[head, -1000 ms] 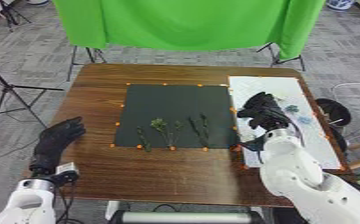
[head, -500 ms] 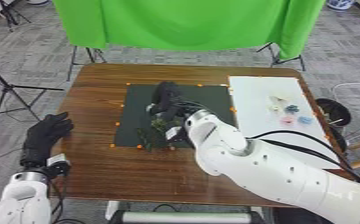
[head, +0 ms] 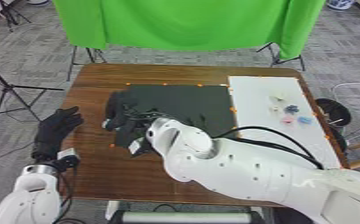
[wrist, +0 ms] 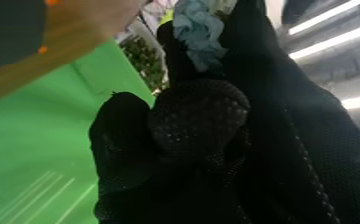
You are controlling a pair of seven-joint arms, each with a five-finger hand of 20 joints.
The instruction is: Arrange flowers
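Right hand: the black-gloved right hand (head: 119, 109) is over the left edge of the black mat, its arm stretching across the mat from the right
Right fingers: curled in and pinching a pale blue ruffled flower (wrist: 199, 31) near their tips
Held flower: its soft, crumpled petals stick out between the black fingertips; I can't tell how its stem runs
Left hand: the black-gloved left hand (head: 58, 127) is at the table's left edge, its fingers loosely extended and a little apart, with nothing in them
Black mat: a flat black rectangle (head: 190, 100) on the brown wooden table (head: 114, 175), with small orange markers along its edges; a thin dark green sprig (head: 202, 119) lies on it, near the right arm
White board: a long white panel (head: 252, 92) to the right of the mat, holding a cream bloom (head: 279, 96), a dark blue bloom (head: 291, 108), a pink bloom (head: 287, 120) and a light blue bloom (head: 305, 120), the last three close together
Backdrop: a bright green cloth (head: 190, 25) hangs beyond the table's far edge
Floor: a black bin (head: 335, 111) stands beside the table's right edge
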